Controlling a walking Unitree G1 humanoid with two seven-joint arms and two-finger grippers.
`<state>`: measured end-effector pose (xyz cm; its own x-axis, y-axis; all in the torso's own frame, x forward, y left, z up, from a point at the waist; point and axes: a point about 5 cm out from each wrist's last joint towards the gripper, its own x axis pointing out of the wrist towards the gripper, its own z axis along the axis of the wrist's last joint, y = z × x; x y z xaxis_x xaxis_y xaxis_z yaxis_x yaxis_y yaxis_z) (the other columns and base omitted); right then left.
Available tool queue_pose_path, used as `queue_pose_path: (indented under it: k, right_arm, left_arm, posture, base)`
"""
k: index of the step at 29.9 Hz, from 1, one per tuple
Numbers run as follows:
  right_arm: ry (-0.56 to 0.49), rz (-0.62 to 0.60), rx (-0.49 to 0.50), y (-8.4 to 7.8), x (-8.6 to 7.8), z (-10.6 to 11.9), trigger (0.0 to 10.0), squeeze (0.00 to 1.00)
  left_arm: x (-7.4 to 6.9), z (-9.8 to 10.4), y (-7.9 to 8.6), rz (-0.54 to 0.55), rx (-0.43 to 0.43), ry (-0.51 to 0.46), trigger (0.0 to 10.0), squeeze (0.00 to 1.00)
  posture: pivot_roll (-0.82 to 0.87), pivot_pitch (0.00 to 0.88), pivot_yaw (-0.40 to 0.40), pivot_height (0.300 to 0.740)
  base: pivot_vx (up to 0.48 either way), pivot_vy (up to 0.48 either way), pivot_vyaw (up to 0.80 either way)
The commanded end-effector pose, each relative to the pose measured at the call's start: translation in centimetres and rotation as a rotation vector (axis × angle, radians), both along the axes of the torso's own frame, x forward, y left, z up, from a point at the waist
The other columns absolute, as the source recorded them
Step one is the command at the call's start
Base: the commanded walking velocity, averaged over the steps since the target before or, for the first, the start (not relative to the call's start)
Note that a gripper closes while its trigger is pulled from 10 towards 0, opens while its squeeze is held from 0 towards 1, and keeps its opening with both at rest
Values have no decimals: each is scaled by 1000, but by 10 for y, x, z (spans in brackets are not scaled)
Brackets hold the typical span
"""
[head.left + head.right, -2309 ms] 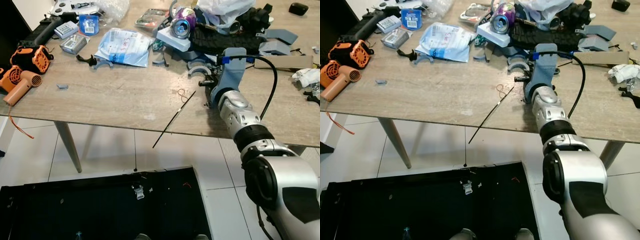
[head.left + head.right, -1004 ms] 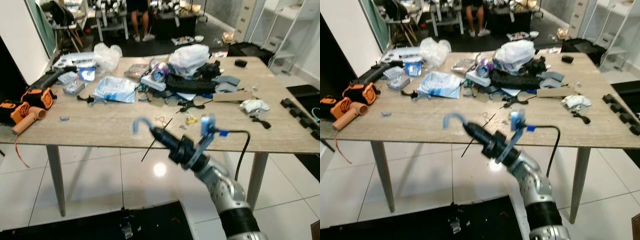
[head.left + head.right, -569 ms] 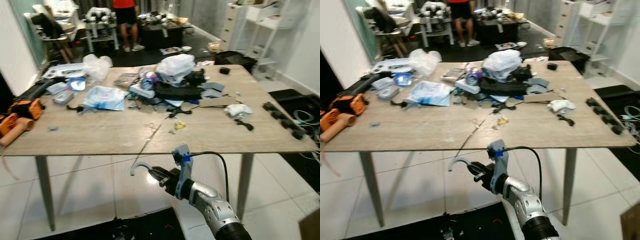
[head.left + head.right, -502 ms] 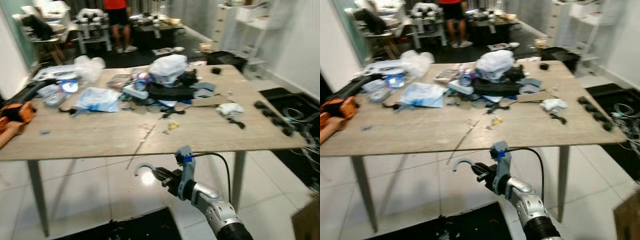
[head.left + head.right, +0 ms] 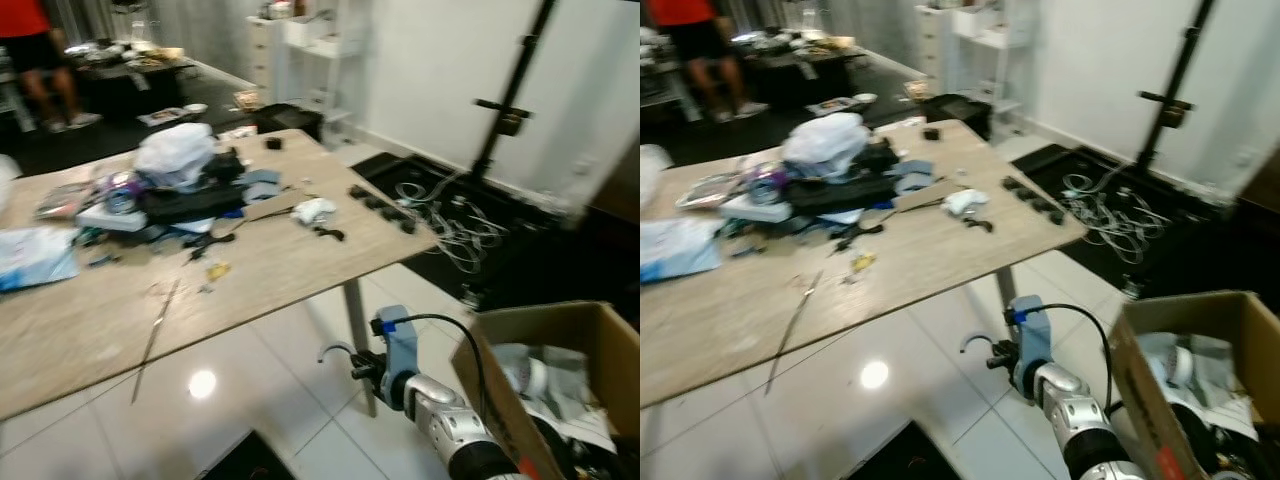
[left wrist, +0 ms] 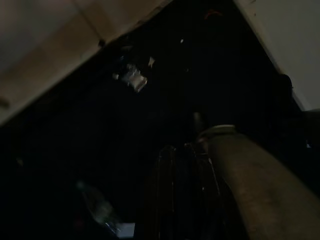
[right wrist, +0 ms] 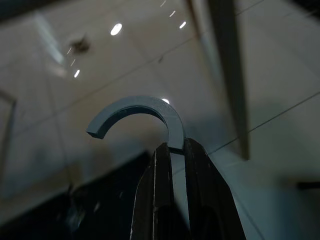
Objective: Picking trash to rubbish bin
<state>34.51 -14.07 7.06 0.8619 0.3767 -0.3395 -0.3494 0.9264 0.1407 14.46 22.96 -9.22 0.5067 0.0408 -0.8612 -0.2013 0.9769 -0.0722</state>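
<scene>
I record a grey-blue curved piece (image 7: 142,112), a flat half-ring of matte, hard-looking material with squared ends, pinched by one end in my right gripper (image 7: 173,150). Its two long black fingers (image 7: 160,185) are closed tight on that end, almost touching each other, and the arc stands clear beyond the tips. In the head views the same piece (image 5: 335,351) shows as a small pale hook ahead of the gripper, held over glossy white floor tiles (image 5: 290,400).

Just beside the right arm, on its outer side, stands an open brown cardboard box (image 5: 600,335), corrugated, flaps up, holding crumpled white paper and plastic (image 5: 1195,375). The piece is outside the box, short of its near wall.

Beyond the gripper and to its left stands a wood-grain table (image 5: 280,265) on slender metal legs, cluttered with a white plastic bag (image 5: 175,150), dark parts and a crumpled white wad (image 5: 313,209). A thin dark rod (image 5: 155,335) lies at its near edge. Farther back, white cables (image 5: 450,220) lie coiled on a dark mat by a black stand (image 5: 510,105), and a person's legs (image 5: 45,80) show at the far left.

The left wrist view is very dark; I cannot tell how the left gripper stands.
</scene>
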Motion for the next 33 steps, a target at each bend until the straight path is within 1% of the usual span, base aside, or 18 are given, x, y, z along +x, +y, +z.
queue_pose_path:
  k: [1,6,11,19,26,32,33]
  right_arm:
    - [2,-8,14,2,0,-1,10000,0]
    - [18,0,-2,3,-1,-5,10000,0]
    - [24,12,-1,7,-2,-9,10000,0]
    - [9,20,20,10,-3,-8,10000,0]
    - [3,16,21,10,-2,-8,10000,0]
    - [-13,-15,16,8,-1,-7,10000,0]
    - [-19,-34,12,5,0,-6,10000,0]
  left_arm:
    - [-6,-3,-1,-9,7,27,10000,0]
    - [-5,-2,-2,-26,23,23,10000,0]
    - [-8,-4,-5,-35,33,31,10000,0]
    - [-12,-6,-8,-35,-2,42,10000,0]
    - [-12,-6,-6,-32,-2,43,10000,0]
    - [-13,-6,-7,-15,-19,34,10000,0]
    - [-13,-6,-8,-16,-25,32,10000,0]
  posture:
    - [-97,134,49,740]
    - [-96,135,41,740]
    - [-100,137,35,740]
    - [-103,141,37,740]
    - [-102,140,38,740]
    - [-101,141,39,740]
    - [-102,142,40,740]
  base:
    - [0,0,-731]
    - [0,0,-731]
    - [0,0,-731]
    - [0,0,-731]
    - [0,0,-729]
    - [0,0,-731]
    - [0,0,-731]
